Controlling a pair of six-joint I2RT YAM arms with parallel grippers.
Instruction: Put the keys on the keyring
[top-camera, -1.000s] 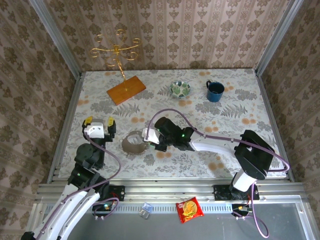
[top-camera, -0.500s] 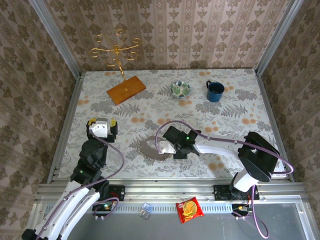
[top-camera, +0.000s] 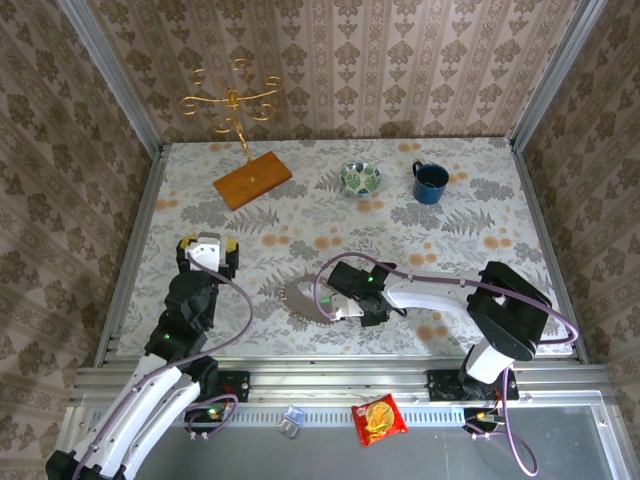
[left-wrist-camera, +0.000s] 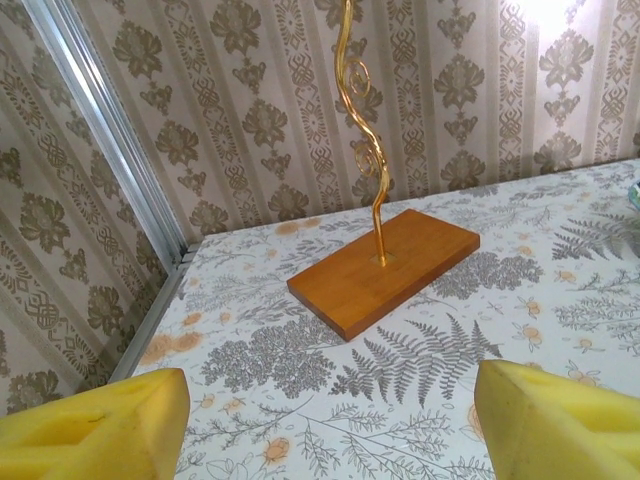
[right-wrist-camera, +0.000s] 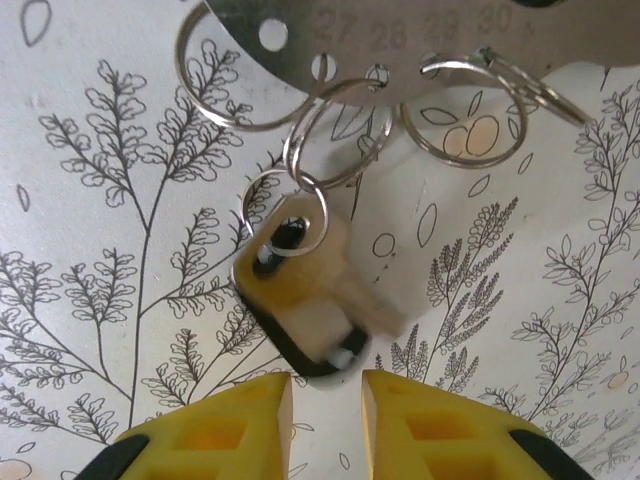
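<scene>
The key (right-wrist-camera: 300, 300) lies flat on the table (top-camera: 480, 220) and looks a bit blurry. In the right wrist view it sits at 12 o'clock from the right gripper (right-wrist-camera: 327, 388), just past the tips. Its long side slants from about 10 o'clock to 4 o'clock. Its top end is on a small ring (right-wrist-camera: 285, 212). That ring links to a bigger ring (right-wrist-camera: 338, 132) on the metal disc (right-wrist-camera: 400, 30). The right fingers (right-wrist-camera: 215, 430) are a little apart and hold nothing. From above, the metal disc is at 9 o'clock from that gripper, just beside it. The left gripper (left-wrist-camera: 330, 405) is at 10 o'clock from the disc, well apart, with its fingers wide and bare. I think the right arm is nearer, so it should reach straight ahead to the key.
</scene>
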